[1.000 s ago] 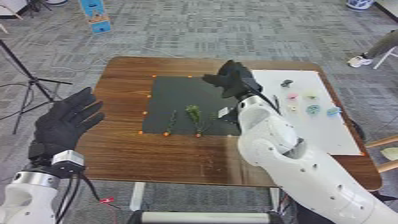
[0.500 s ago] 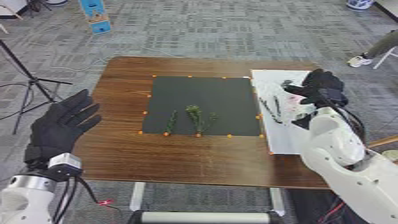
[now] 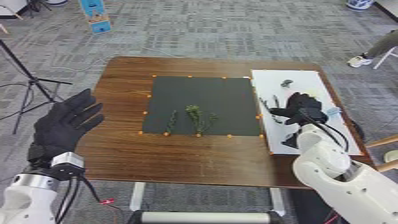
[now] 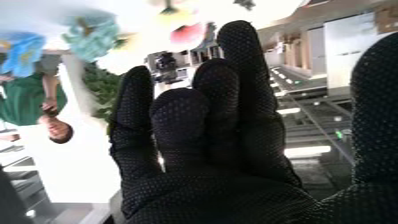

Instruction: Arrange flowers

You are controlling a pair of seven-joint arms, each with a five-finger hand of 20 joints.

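Note:
My right hand (image 3: 304,107) is over the flowers on the white board (image 3: 305,76), covering several of them. In the right wrist view that hand (image 4: 213,192) is partly open, its fingers close together and thumb apart, with blue (image 4: 25,52), teal (image 4: 91,35) and pink (image 4: 188,36) flowers beyond its fingertips. A light blue flower (image 3: 333,111) lies beside the hand, and a dark piece (image 3: 287,83) farther back. Green sprigs (image 3: 194,114) lie on the black mat (image 3: 233,95). At the left, my left hand (image 3: 62,122) is raised with fingers spread, off the table's edge.
Orange markers (image 3: 148,96) line the mat's edges on the brown table (image 3: 178,160). Dark thin stems (image 3: 265,105) lie on the board's left part. A black tripod (image 3: 34,79) stands on the floor at the left, a wooden chair (image 3: 387,165) at the right.
My right hand has swung from above the mat's right side over to the white board, then come nearer the robot and lower among the flowers. The left hand has stayed nearly still.

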